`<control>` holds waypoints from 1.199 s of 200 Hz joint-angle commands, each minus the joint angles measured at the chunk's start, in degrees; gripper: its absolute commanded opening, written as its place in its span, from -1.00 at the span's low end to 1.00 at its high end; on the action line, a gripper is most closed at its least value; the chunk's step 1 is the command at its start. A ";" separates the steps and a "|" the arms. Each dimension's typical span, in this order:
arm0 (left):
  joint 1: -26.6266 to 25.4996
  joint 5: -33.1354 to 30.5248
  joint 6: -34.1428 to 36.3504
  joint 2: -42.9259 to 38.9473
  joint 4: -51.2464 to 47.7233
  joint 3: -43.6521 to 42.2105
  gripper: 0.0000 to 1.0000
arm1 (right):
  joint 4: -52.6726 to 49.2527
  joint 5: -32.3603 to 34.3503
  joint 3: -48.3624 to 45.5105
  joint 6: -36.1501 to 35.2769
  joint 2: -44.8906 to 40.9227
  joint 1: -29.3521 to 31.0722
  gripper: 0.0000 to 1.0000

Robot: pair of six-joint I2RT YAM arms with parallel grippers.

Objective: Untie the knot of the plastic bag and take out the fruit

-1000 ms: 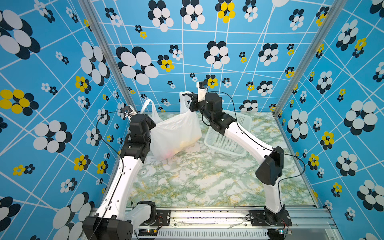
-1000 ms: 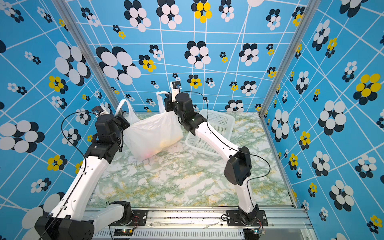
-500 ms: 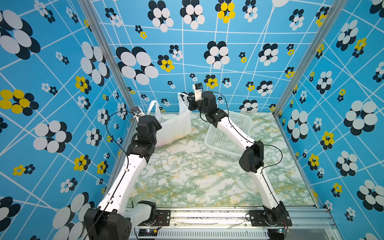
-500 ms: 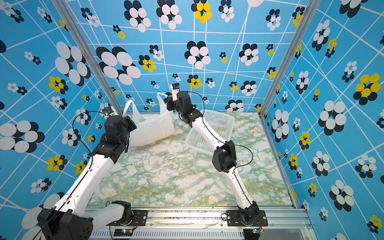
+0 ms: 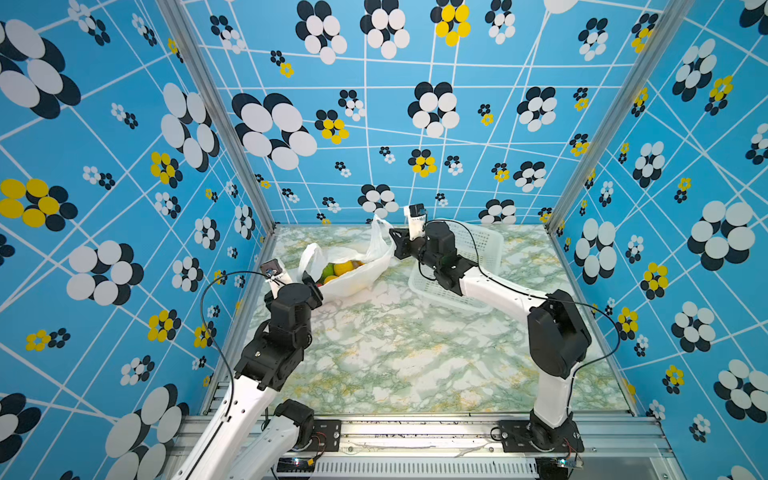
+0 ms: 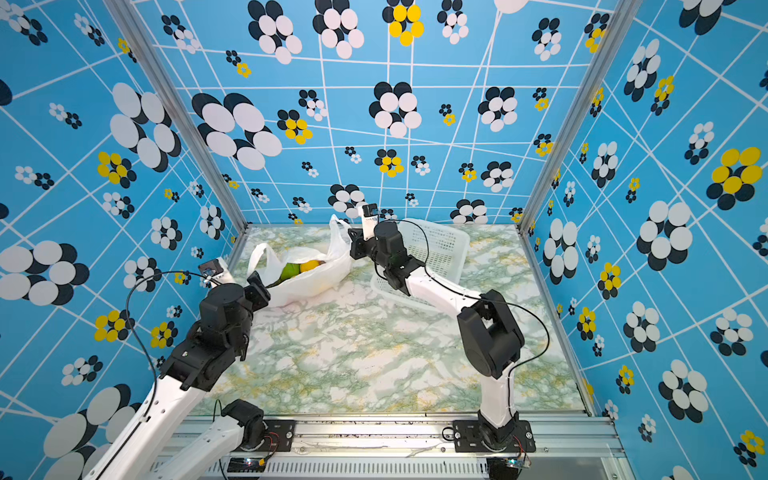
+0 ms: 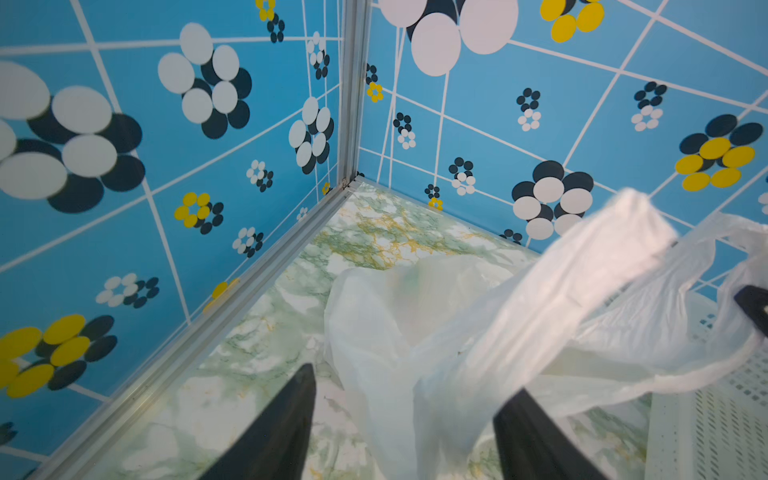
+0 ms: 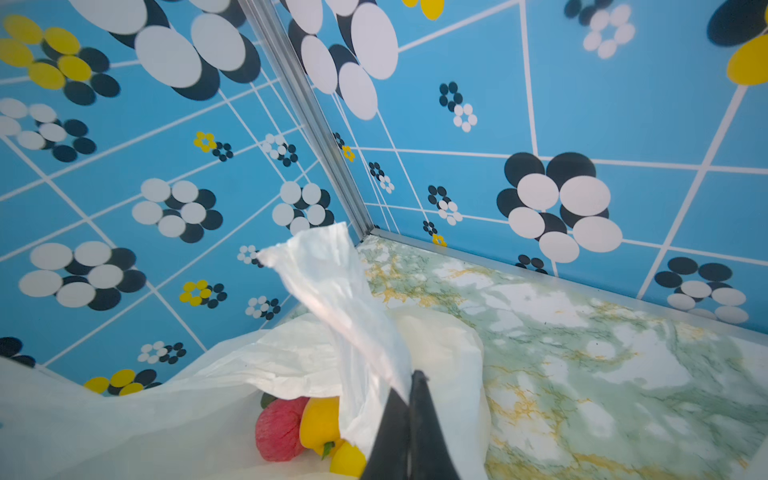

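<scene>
Right end effector (image 8: 409,386) pinches handle (image 8: 332,291), holding bag (image 5: 357,278) mouth open, fruit (image 5: 344,268) exposed. Left end effector (image 7: 411,382) spread, other handle (image 7: 573,274) slack between fingers.

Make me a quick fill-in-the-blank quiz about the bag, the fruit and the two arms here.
The right arm's fingers are ____ on a handle of the thin white plastic bag.
The left arm's fingers are ____, not shut.
The small toy fruit lies inside the ____.
Missing words: shut; open; bag.
</scene>
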 commanded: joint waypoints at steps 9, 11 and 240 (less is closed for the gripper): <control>0.23 0.87 0.37 -2.66 0.67 7.24 0.51 | 5.22 -3.93 -8.00 2.69 -5.72 -0.03 -1.00; 0.22 0.89 0.64 -2.56 1.03 7.55 0.52 | 5.63 -3.93 -8.73 2.83 -6.14 -0.03 -1.00; 6.99 -1.72 -17.13 2.49 -11.37 4.85 0.99 | -0.06 -7.45 -19.52 0.00 -17.20 0.80 -0.88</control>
